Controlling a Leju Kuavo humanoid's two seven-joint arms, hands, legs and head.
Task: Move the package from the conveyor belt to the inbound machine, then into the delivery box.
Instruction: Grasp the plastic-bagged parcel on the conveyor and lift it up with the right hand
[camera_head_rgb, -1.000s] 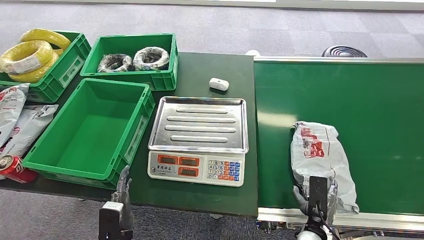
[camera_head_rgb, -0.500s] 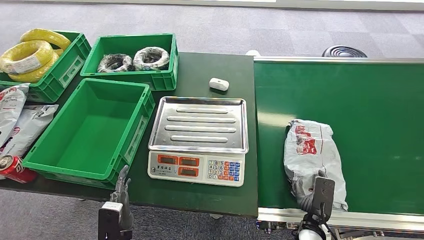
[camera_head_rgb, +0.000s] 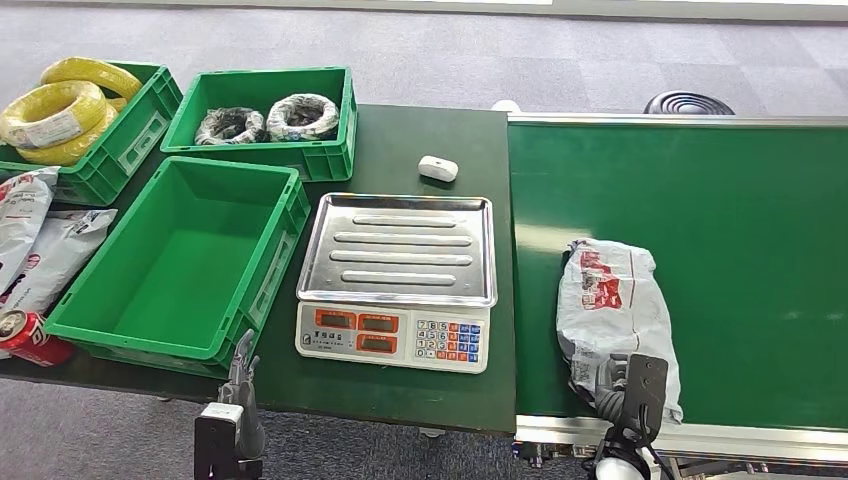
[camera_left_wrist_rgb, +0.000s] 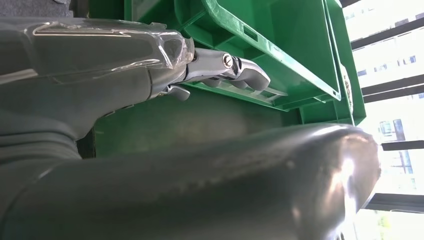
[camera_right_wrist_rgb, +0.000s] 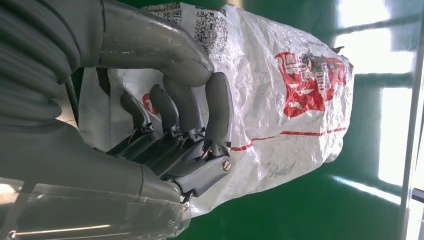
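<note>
Right hand: at the near edge of the conveyor belt, fingers curled over the near end of the package, thumb lying along its top; it grips the wrapper.
Left hand: low at the desk's near edge, just in front of the empty green crate, fingers extended and holding nothing, their tips close beside the crate's outer wall; whether they touch it cannot be told.
Package: a crinkled white plastic parcel with red printing, lying lengthwise on the green belt near its left edge, its near end under the right hand.
Scale: on the dark green desk between the empty crate and the belt, a bare steel weighing tray over a front panel with displays and keypad.
Near left corner: a red drinks can on its side, beside white bags with red print.
Small white device: on the desk just beyond the scale.
Far crates: one green crate with two wrapped coils, a second to its left with yellow cable coils.
Far right: a dark round ribbed object beyond the belt's far rail.
</note>
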